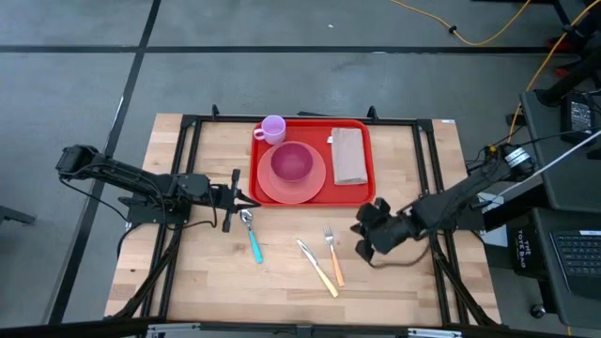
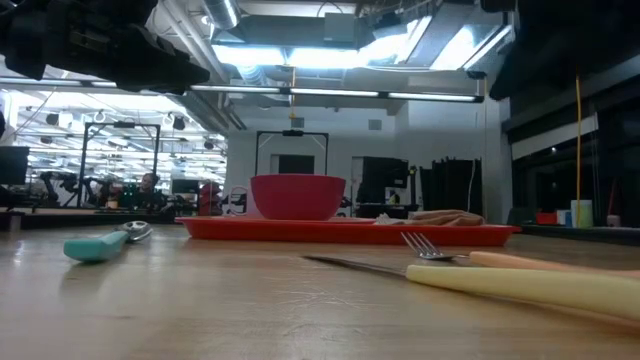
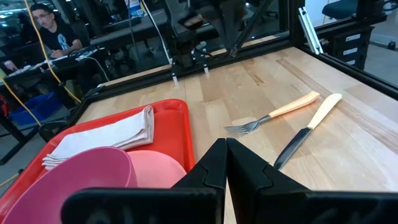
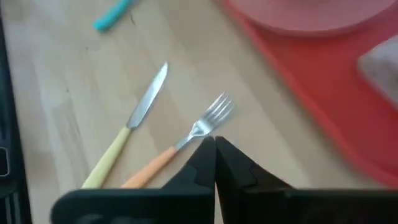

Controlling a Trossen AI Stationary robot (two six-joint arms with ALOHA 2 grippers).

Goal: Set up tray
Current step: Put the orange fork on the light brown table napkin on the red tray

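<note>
We're seeing the tray (image 1: 314, 161) sitting at the counter's (image 1: 282, 291) far middle, carrying plate, bowl, cup and napkin. We're watching the left pincer (image 1: 246, 200) hovering beside the spoon (image 1: 251, 233), fingers together; the right pincer (image 1: 361, 228), pressed together too, is hanging near the fork (image 1: 333, 255).

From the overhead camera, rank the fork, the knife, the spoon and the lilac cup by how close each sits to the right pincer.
Measured from the right pincer, shut above the table's right half:
1. Fork, orange handle, just to its left.
2. Knife, yellow handle, beside the fork, farther left.
3. Spoon, teal handle, left of centre near the left pincer.
4. Lilac cup, on the tray's far left corner.
</note>
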